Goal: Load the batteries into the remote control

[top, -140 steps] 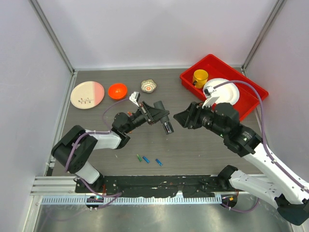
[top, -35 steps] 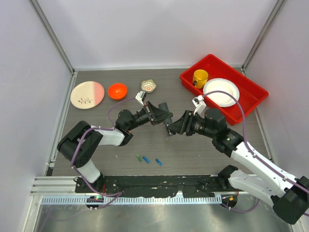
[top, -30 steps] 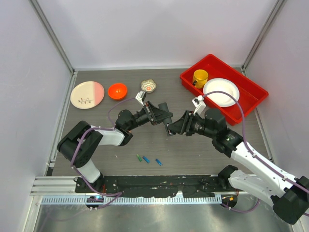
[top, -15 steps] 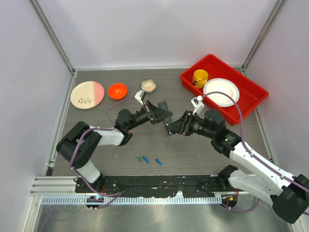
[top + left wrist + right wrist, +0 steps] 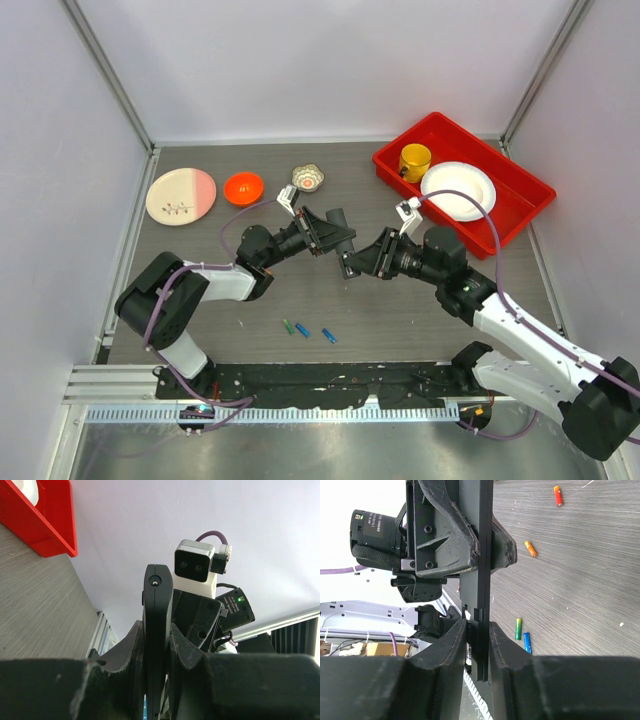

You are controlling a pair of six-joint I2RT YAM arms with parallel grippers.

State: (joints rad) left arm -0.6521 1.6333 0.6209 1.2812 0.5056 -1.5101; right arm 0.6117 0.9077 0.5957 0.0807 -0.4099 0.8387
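Note:
The remote control [image 5: 343, 245], a slim black bar, hangs above the table's middle, held between both arms. My left gripper [image 5: 330, 236] is shut on its far part; in the left wrist view the remote control [image 5: 156, 610] stands edge-on, clamped in my left gripper [image 5: 156, 647]. My right gripper [image 5: 352, 264] holds the near end; in the right wrist view both pads of the right gripper [image 5: 478, 641] press on the remote control [image 5: 482, 555]. Batteries lie loose on the table: green [image 5: 288, 326], blue [image 5: 302, 331], blue [image 5: 328, 336]. The right wrist view shows the green [image 5: 518, 628], blue [image 5: 527, 642] and two orange batteries [image 5: 531, 548].
A red bin [image 5: 386, 166] at the back right holds a yellow cup [image 5: 415, 160] and a white plate [image 5: 458, 190]. At the back left stand an orange bowl [image 5: 243, 187], a pink-and-white plate [image 5: 181, 195] and a small foil cup [image 5: 308, 178].
The right arm came in from the right to the remote's near end, and its jaws have narrowed onto it. The left gripper and the remote barely shifted. The batteries stayed put.

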